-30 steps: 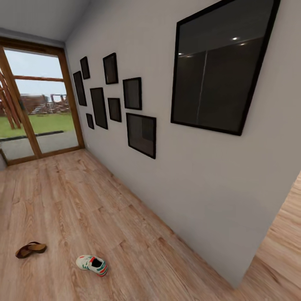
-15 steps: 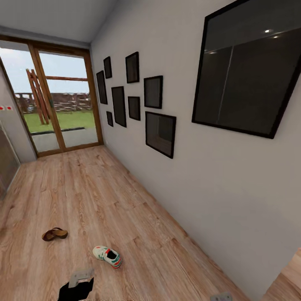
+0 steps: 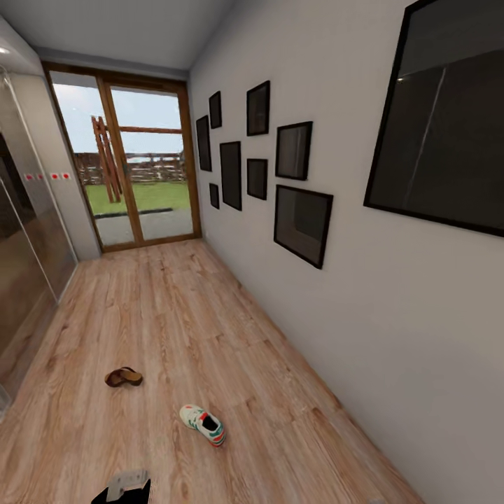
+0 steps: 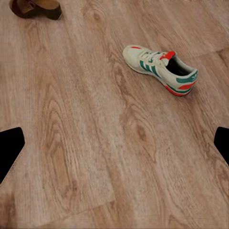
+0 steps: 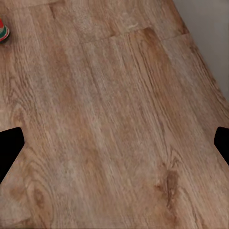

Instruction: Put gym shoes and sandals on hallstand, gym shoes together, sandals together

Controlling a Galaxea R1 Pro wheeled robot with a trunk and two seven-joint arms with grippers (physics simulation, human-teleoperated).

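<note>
Little of the robot's body shows: in the head view the left arm (image 3: 124, 487) appears as a black, blocky mass topped by a small pale grey plate with dark dots like screw holes. In each wrist view the fingers (image 4: 9, 151) are flat, solid black shapes with angled tips and no visible markings, one on each side of the jaws' gap. No cables or lettering can be made out.

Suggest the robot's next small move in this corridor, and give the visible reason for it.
Probably roll forward toward the gym shoe, the nearest item, lying on the corridor floor ahead. The left gripper is open with bare planks between its fingertips, so nothing is in reach yet. A sandal lies farther off.
</note>
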